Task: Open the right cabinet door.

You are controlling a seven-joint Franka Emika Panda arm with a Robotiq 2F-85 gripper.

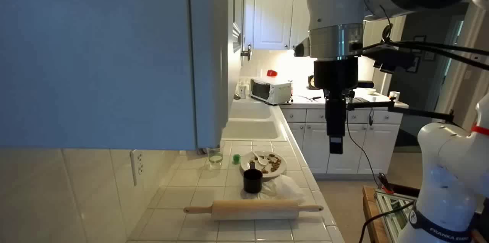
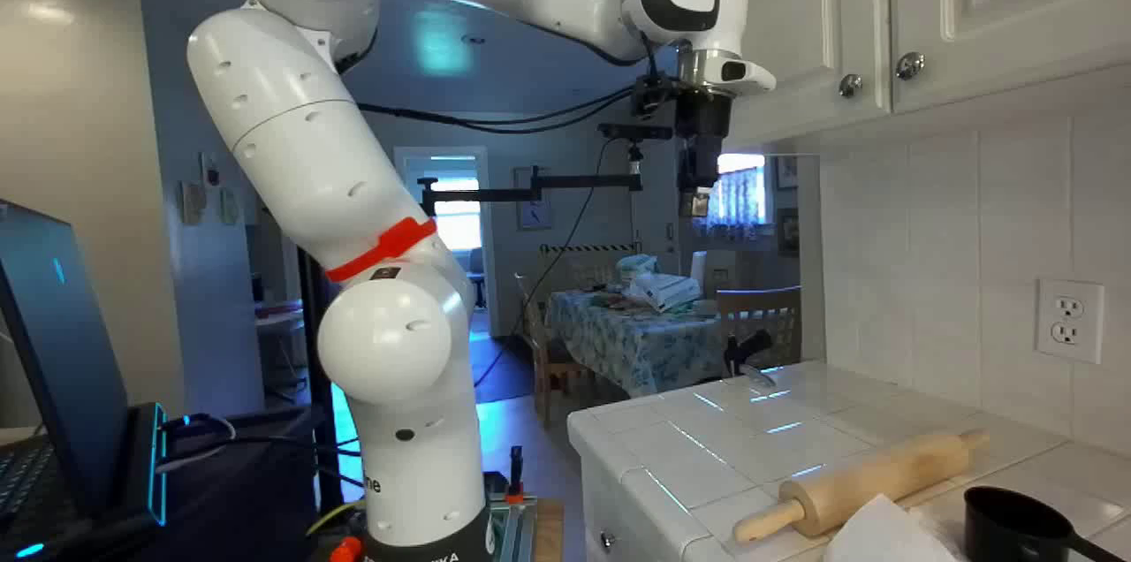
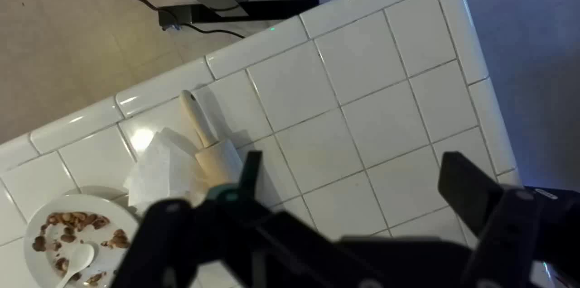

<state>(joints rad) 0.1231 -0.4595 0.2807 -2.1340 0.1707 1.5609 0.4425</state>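
1. Right cabinet door [image 2: 1025, 1], white with a framed rectangular panel, hangs shut at upper right in an exterior view.
2. Black two-fingered gripper [image 3: 352, 172] points down, jaws wide apart, holding nothing.
3. Approach likely goes best with the gripper levelled to face the door's round, shiny metal knob [image 2: 910, 65]; straddle squarely, grip firmly, pull in an arc.

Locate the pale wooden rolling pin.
In an exterior view, the pale wooden rolling pin lies bottom centre on the white tiled counter, nearer the camera than the black handled cup.
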